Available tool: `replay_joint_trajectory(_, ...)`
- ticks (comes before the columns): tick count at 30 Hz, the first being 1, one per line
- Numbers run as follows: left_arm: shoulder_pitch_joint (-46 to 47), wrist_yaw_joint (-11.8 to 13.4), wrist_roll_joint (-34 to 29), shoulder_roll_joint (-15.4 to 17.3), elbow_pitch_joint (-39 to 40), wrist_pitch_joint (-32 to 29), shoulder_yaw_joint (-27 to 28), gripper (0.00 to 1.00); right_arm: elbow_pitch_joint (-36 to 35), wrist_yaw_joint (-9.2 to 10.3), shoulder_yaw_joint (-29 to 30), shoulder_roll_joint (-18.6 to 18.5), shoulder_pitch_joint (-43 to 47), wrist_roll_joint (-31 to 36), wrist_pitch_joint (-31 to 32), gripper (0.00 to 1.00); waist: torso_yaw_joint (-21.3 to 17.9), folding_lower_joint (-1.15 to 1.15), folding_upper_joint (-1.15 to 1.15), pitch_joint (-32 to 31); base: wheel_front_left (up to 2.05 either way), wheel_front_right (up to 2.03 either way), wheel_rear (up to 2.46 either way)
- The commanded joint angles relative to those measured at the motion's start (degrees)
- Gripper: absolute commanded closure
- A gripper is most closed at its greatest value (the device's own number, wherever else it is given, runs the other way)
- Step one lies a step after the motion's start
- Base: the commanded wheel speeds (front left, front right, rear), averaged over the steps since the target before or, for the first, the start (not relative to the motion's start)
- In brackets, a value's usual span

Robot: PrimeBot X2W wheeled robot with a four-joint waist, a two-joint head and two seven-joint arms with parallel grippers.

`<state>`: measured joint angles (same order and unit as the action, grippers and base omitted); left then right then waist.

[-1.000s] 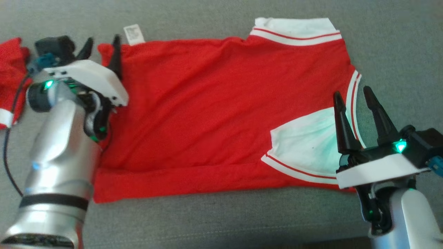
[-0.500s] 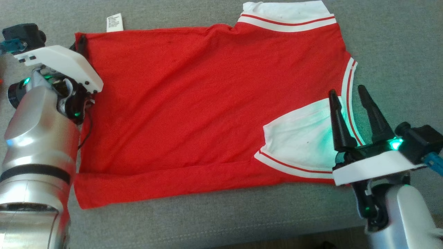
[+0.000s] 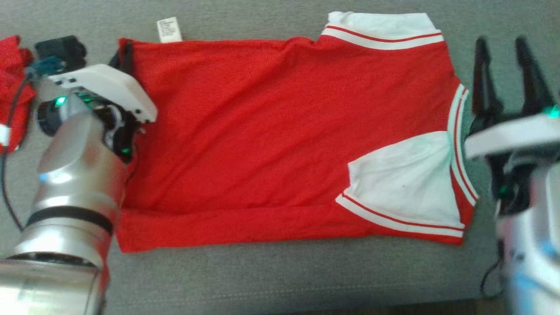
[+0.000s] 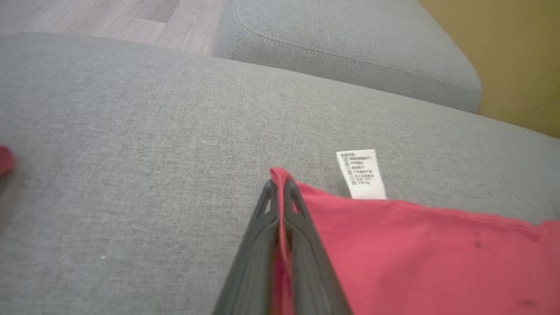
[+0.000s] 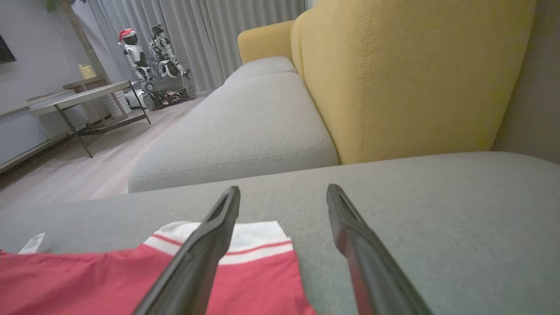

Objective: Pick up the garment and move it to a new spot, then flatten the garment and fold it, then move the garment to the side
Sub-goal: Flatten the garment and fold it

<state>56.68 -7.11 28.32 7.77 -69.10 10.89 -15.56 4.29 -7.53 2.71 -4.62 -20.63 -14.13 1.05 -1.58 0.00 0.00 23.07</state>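
Lying spread over the gray sofa cushion [image 3: 271, 280], the red garment [image 3: 271, 131] has its long side running along the cushion's near edge, with bare fabric in front of it. Nearest the robot, a strip of the hem [image 3: 227, 229] is doubled over itself. Toward the right, a white sleeve [image 3: 402, 179] with red piping lies turned in over the body, so the piece looks flattened and partly folded already.

Farther back on the left, the left claw [image 4: 278, 192] is clenched on the garment's far left corner, with red cloth pinched up between its two dark fingers. That grip likely anchors the corner for carrying it across in a fold or dragging the piece aside. A white care label [image 3: 168, 29] sticks out from the far hem just beside that corner, lying flat on the cushion.

On the right, the right claw [image 3: 501, 43] is released, jaws apart and pointing toward the cushion's far edge, holding nothing. It hangs over bare cushion just off the garment's right edge, near the white striped band [image 3: 380, 30] at the far right corner, probably lining up to take that corner so both lift together.

Another red cloth [image 3: 11, 87] sits by the cushion's left edge. Beyond the far edge rise a yellow backrest [image 5: 411, 74] and a second gray cushion [image 5: 245, 127].
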Motion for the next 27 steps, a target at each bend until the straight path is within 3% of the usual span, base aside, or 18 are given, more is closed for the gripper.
replay_joint_trajectory(1,2.7,-0.3,-0.2,0.7,1.0,1.3,0.3,1.00,2.2,0.04,-0.4,-1.8,-5.5,-0.8,0.6,0.00,1.6,0.00,0.00,0.0,0.00,0.00,0.00)
replay_joint_trajectory(10,4.8,-0.4,0.5,-3.1,2.0,2.9,-3.1,1.00,23.7,0.04,-2.0,-6.6,-23.2,-2.5,5.4,0.00,6.2,0.00,0.00,1.7,0.00,0.00,0.00)
replay_joint_trajectory(18,5.0,-0.4,3.2,-4.5,3.5,3.5,-7.1,1.00,44.8,0.04,-6.5,-8.4,-35.2,0.0,17.0,0.00,8.7,0.00,0.00,2.7,0.00,0.00,0.00)
replay_joint_trajectory(23,4.8,-0.4,5.2,-4.8,3.6,3.7,-9.0,1.00,49.3,0.04,-10.3,-8.5,-37.2,-1.6,22.6,0.00,9.2,0.00,0.00,2.4,0.00,0.00,0.00)
replay_joint_trajectory(26,4.7,-0.4,6.5,-4.8,3.2,3.8,-9.9,1.00,49.2,0.04,-13.2,-8.1,-36.6,-5.9,27.0,0.00,8.9,0.00,0.00,1.9,0.00,0.00,0.00)
replay_joint_trajectory(27,4.7,-0.4,6.8,-4.8,3.1,3.9,-10.0,1.00,49.0,0.04,-13.9,-8.4,-36.2,-6.7,27.9,0.55,8.8,0.00,0.00,1.8,0.00,0.00,0.00)
